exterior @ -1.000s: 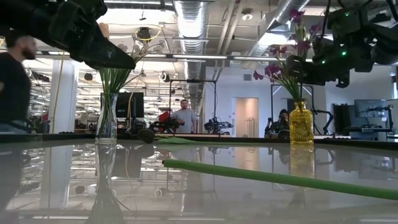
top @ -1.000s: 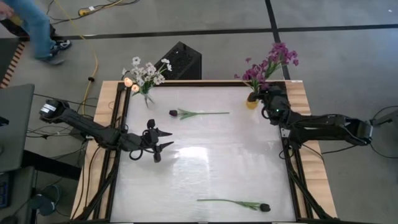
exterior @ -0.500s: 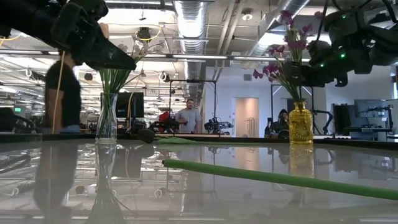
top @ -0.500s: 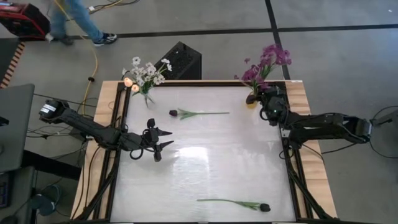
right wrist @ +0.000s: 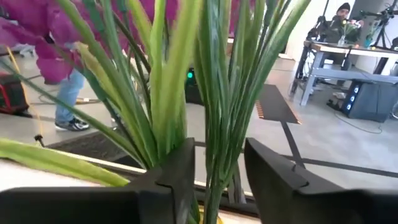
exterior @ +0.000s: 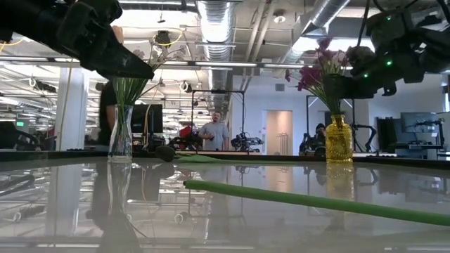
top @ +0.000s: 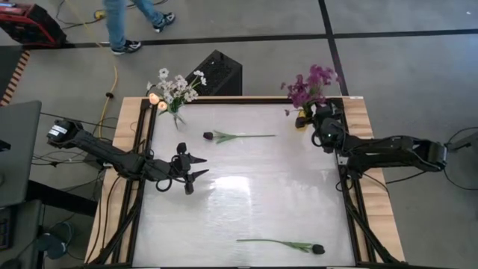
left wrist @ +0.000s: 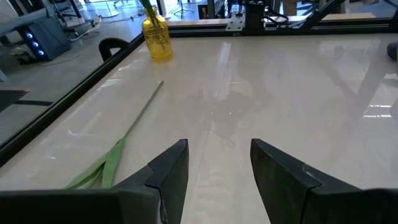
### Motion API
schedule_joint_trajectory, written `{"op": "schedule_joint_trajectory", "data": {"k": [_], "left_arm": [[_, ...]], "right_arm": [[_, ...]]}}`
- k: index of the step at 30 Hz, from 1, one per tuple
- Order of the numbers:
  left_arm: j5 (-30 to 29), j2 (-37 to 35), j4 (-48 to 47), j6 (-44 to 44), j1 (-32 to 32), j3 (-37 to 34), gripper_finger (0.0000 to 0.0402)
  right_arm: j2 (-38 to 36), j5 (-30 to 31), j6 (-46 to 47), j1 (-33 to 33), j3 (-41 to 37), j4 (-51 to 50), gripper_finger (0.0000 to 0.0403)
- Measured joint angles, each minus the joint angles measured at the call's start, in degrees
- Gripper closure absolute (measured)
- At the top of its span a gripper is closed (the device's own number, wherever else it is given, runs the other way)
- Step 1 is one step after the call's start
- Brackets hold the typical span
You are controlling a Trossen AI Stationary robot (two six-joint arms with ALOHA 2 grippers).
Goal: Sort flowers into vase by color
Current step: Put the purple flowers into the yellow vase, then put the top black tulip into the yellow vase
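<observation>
Purple flowers (top: 310,82) stand in a yellow vase (exterior: 339,139) at the far right corner. My right gripper (top: 311,119) is open at the vase, with its fingers on either side of the green stems (right wrist: 217,137). White blossoms and peach buds (top: 175,86) stand in a clear vase (exterior: 121,133) at the far left. Two dark-budded flowers lie flat on the table, one toward the far side (top: 239,137) and one near the front edge (top: 280,243). My left gripper (top: 200,167) is open and empty above the table's left part. My right gripper has its two fingers (right wrist: 177,174) around several stems of the purple bunch (right wrist: 219,155), just above the vase's neck. It comes level from the table's right side. I cannot tell whether a finger touches the stems. The stems stay in the vase.
A black box (top: 216,72) stands on the floor beyond the far edge. A person (top: 127,22) walks there. Dark rails (top: 142,149) frame the table's left and right sides. The glossy tabletop (top: 261,187) lies bare between the two loose flowers.
The purple bunch has tipped in its vase. Its blossoms have swung toward the table's left while the stem bases stay in the vase. The person beyond the far edge has walked toward the right.
</observation>
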Motion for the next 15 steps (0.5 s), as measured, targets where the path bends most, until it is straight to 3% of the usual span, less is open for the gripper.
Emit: {"op": "schedule_joint_trajectory", "data": {"k": [11,15], "left_arm": [[0.53,0.0,0.04,0.0,0.35,0.0,0.0239],[0.58,0.0,0.04,0.0,0.72,0.0,0.0239]], "right_arm": [[-7.86,-0.08,2.14,2.78,0.07,-13.48,0.0169],[-11.04,-0.52,6.04,4.22,3.52,-26.87,0.0167]]}}
